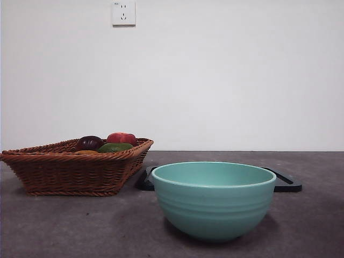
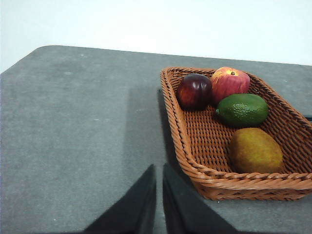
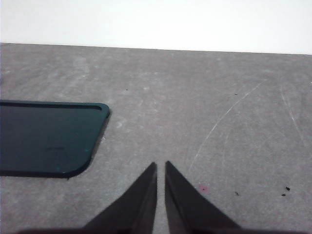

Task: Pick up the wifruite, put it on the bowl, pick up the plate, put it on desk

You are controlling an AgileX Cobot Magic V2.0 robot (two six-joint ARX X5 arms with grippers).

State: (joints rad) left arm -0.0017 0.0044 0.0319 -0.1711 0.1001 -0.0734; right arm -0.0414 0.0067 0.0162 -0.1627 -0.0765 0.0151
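Sitting in the wicker basket (image 2: 195, 141) beside a green fruit (image 2: 242, 109), the orange-brown fruit (image 2: 255, 151) lies untouched. Both the left gripper (image 2: 159, 168) and right gripper (image 3: 161, 165) hover over the desk (image 3: 204, 97), jaws nearly closed, holding nothing. The green bowl (image 1: 214, 207) stands before a dark plate (image 3: 44, 139).

Basket (image 1: 70, 172) left — bowl (image 1: 215, 201) right

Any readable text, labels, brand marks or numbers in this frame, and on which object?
None can be read.
Wall socket: a tiny mark at its top left corner, too small to read.
Bowl, basket, dark tray, fruits and desk: no print, label or number visible in any view.
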